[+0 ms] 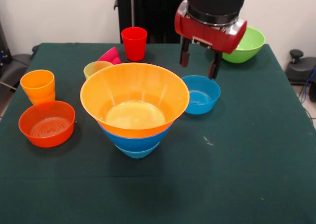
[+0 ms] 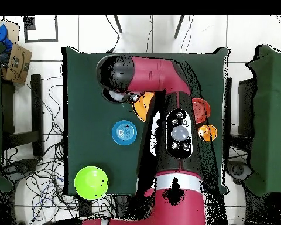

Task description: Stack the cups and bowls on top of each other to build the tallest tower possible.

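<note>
The tower stands mid-table: a wide yellow-orange bowl (image 1: 134, 93) uppermost, a large blue bowl (image 1: 136, 136) under it, and a small light-blue bowl (image 1: 135, 153) lowest. My gripper (image 1: 199, 62) hangs in the air high over the table, in front of a small blue bowl (image 1: 200, 94), right of the tower's rim. Its fingers (image 1: 184, 56) are apart and hold nothing. A red cup (image 1: 134, 42) stands upright at the back. A yellow cup (image 1: 96, 67) and a tipped magenta bowl (image 1: 111, 55) sit behind the tower. An orange-yellow cup (image 1: 38, 85) and a shallow orange bowl (image 1: 47, 123) are at the left.
A lime green bowl (image 1: 244, 45) sits at the back right corner; it also shows in the overhead view (image 2: 91, 181), as does the small blue bowl (image 2: 124, 132). The arm (image 2: 177, 132) hides most of the tower from above. The green table (image 1: 247, 159) is edged by cables and floor.
</note>
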Robot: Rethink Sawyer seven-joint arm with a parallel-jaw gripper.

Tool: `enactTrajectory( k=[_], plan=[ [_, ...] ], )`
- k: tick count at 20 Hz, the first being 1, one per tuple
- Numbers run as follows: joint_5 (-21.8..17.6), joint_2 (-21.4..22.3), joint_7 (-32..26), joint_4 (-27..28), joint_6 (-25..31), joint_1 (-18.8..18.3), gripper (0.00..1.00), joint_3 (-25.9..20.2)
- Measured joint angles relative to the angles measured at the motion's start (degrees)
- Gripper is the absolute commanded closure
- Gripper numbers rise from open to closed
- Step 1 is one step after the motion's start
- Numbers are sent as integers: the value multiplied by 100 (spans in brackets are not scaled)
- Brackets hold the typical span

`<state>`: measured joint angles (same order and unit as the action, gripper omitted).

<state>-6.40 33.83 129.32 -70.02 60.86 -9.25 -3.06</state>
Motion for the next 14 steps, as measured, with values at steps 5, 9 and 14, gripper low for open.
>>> enactTrajectory(
  k=[5,9,14],
  plan=[
    [116,286,0,-371,-287,52,0,40],
    [198,404,0,-613,-590,124,0,115],
    [296,495,1,-975,-1069,308,0,277]
  ],
)
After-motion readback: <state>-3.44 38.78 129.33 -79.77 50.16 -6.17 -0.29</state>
